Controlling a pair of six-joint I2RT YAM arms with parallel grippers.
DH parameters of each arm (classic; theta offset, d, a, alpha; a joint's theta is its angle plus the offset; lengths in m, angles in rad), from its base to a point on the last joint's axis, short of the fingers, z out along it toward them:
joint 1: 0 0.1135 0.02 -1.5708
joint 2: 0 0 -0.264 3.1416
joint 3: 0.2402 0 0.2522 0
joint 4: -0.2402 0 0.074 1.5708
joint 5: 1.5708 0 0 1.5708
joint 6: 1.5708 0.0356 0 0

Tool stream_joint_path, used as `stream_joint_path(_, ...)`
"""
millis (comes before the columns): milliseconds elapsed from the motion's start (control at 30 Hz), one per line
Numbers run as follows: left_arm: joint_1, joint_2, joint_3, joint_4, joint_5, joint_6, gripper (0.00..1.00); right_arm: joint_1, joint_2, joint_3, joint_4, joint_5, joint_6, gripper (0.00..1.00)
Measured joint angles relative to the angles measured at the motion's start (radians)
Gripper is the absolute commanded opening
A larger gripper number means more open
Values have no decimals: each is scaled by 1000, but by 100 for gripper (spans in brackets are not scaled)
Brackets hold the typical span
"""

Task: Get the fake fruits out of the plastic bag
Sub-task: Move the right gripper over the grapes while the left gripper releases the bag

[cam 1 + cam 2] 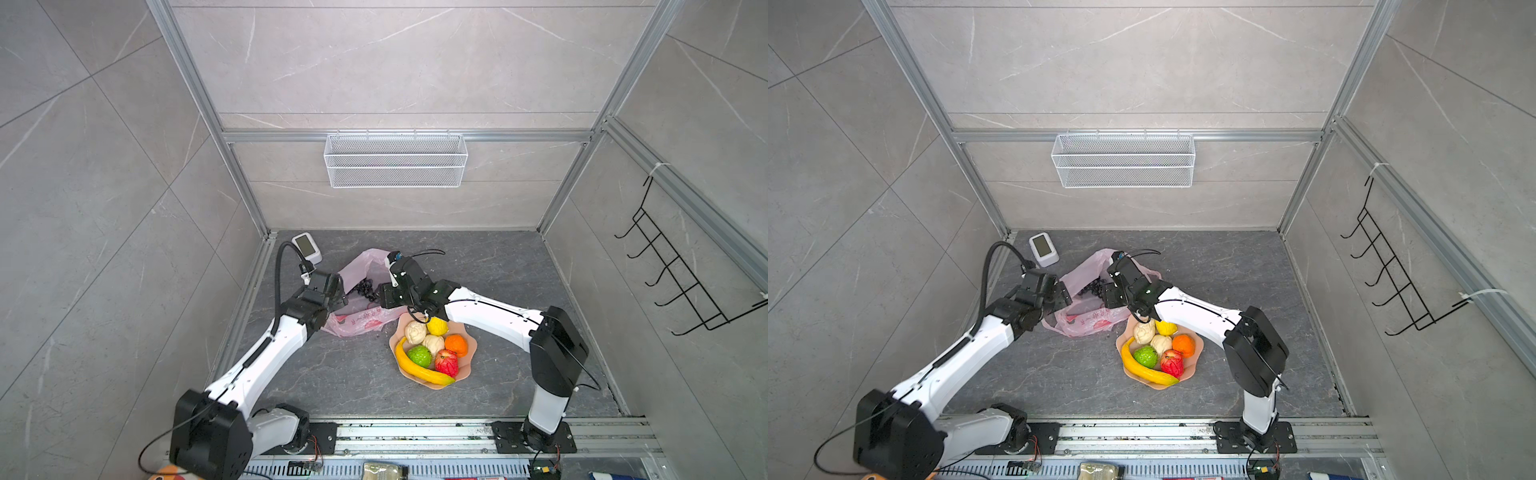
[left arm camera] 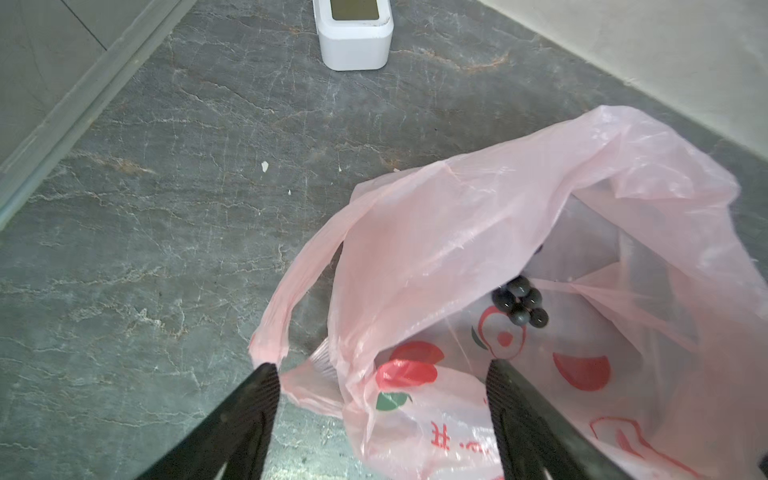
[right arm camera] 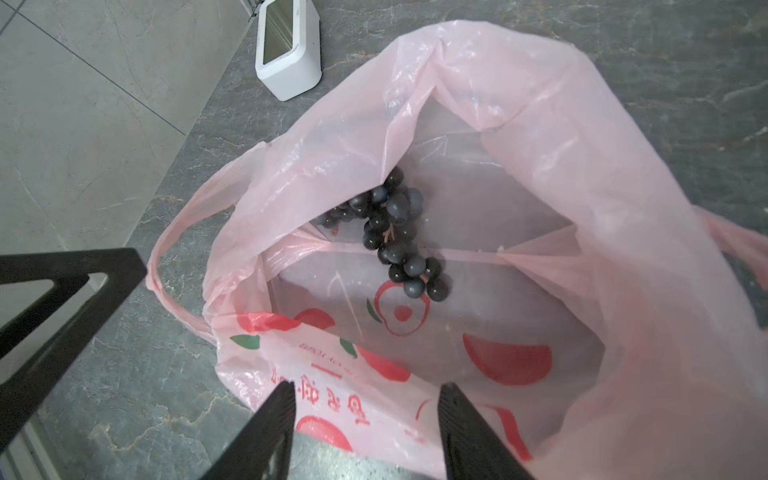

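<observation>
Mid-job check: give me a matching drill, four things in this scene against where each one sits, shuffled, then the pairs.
Things
1. grape bunch
2. banana
3. white device
4. wire basket

Places
A. mounted high at the back
B. on the peach plate
C. inside the pink plastic bag
D. standing alone near the far left corner

Pairs: 1-C, 2-B, 3-D, 4-A

White timer (image 1: 306, 247), wire basket (image 1: 395, 161), black hook rack (image 1: 681, 274), peach plate (image 1: 464, 368).
</observation>
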Motion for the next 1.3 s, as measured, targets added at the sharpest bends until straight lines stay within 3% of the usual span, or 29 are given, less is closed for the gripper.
stream_joint_path(233, -3, 325, 125, -21, -42, 116, 92, -66, 174, 152, 4, -88, -35, 63)
stream_joint_path(433, 35, 401, 167, -14, -31, 123, 71, -72, 311, 246, 3, -147, -59, 75)
stream_joint_path(633, 66, 387, 163, 18, -29, 124, 47, -72, 402, 323, 3, -174, -76, 75)
stream_joint_path(667, 67, 387, 163, 19, -26, 124, 48, -72, 410, 333, 3, -175, -77, 75)
stream_joint_path(767, 63, 380, 157, 26, -13, 134, 67, -72, 425, 348, 3, -180, -80, 75)
stream_joint_path(1067, 14, 306, 127, 5, -70, 171, 83, -72, 425, 349, 5, -182, -80, 75)
stream_joint_path(1300, 9, 295, 75, 35, -27, 220, 89, -72, 419, 326, 23, -172, -80, 75)
